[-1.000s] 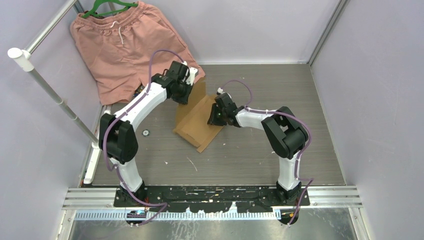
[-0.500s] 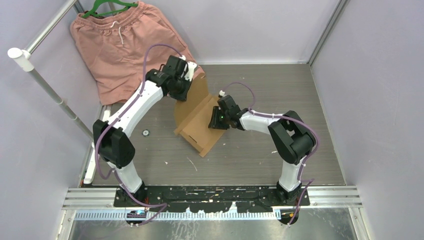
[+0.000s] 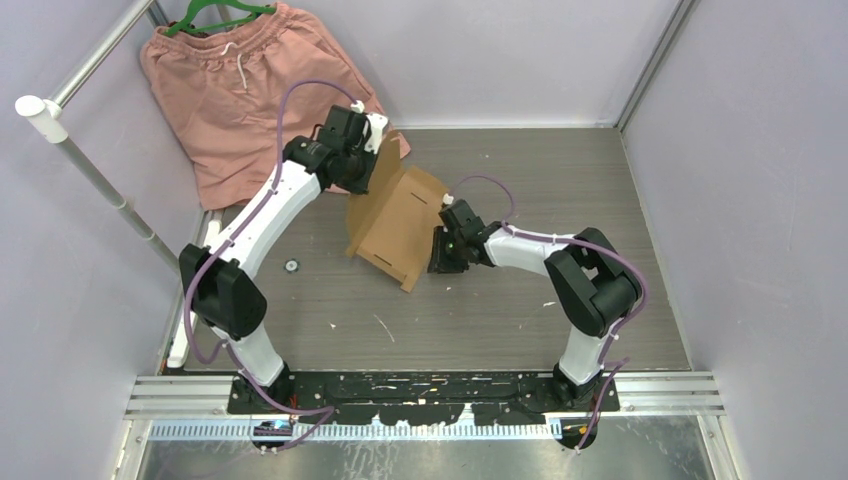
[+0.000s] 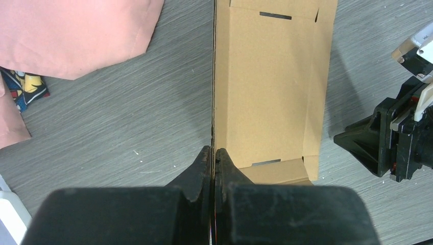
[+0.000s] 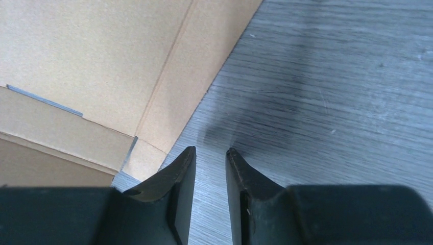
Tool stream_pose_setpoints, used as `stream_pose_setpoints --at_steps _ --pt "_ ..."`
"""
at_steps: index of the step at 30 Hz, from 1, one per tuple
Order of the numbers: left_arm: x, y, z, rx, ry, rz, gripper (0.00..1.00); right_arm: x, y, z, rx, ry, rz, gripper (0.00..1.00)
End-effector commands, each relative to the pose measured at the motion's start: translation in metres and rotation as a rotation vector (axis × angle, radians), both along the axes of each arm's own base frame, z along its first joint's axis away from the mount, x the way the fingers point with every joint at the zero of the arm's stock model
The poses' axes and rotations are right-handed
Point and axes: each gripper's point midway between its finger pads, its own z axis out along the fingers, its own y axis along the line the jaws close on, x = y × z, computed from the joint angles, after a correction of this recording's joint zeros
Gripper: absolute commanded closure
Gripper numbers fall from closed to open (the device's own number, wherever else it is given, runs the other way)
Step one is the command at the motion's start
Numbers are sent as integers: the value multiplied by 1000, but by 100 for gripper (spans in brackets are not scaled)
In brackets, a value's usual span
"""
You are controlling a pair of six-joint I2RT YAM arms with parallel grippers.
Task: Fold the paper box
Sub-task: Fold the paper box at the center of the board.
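Toward the far middle of the tabletop (image 3: 560, 180), the paper box (image 3: 395, 222) is a part-folded sheet of plain brown corrugated cardboard. Its broad panel faces upward, and a narrower strip is creased along its far right side. The left arm (image 3: 262, 220) reaches over from the far left, and its jaws are clenched on the sheet's far left edge. In the left wrist view that pinched flap appears edge-on as a thin line running straight out from between the closed jaws. The broad panel spreads off to the right of it and throws a shadow on the grey surface beyond. Two thin slots (image 4: 275, 15) are cut across this panel, one near each end.

The right arm (image 3: 530, 248) bends in from the right, and its jaws point down just beside the box's near right edge. They stand a little apart, released, with only bare tabletop showing in the narrow gap between them. One finger sits close to a cardboard corner (image 5: 135, 163); whether it touches cannot be told.

Salmon-pink shorts (image 3: 240, 95) lie at the far left corner on a green hanger (image 3: 215, 12), their hem near the left jaws. A small round object (image 3: 291, 266) lies on the tabletop left of the box.
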Motion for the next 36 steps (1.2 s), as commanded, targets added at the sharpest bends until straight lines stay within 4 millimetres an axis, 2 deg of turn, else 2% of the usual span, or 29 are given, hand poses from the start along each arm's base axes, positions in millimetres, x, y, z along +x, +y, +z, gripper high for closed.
stream_pose_setpoints --at_steps 1,5,9,17,23,31,33,36 --pt "0 0 39 -34 -112 -25 100 10 -3 30 -3 -81 -19 67" --pt "-4 0 47 -40 -122 -34 100 27 -5 47 -7 -120 -47 73" --pt "-8 -1 46 -38 -110 -42 100 47 -6 57 1 -139 -78 77" --pt "-13 -10 40 -39 -89 -69 100 81 1 61 -6 -148 -85 81" --pt "-15 -13 38 -29 -88 -87 100 88 5 47 -18 -116 -81 86" --pt "-16 -17 40 -23 -96 -114 100 74 -2 7 -48 -27 -100 88" --pt "-18 -23 41 -41 -94 -134 100 71 -2 -2 -54 -7 -102 88" --pt "-27 -43 42 -115 -66 -193 100 69 -2 -12 -62 16 -106 89"
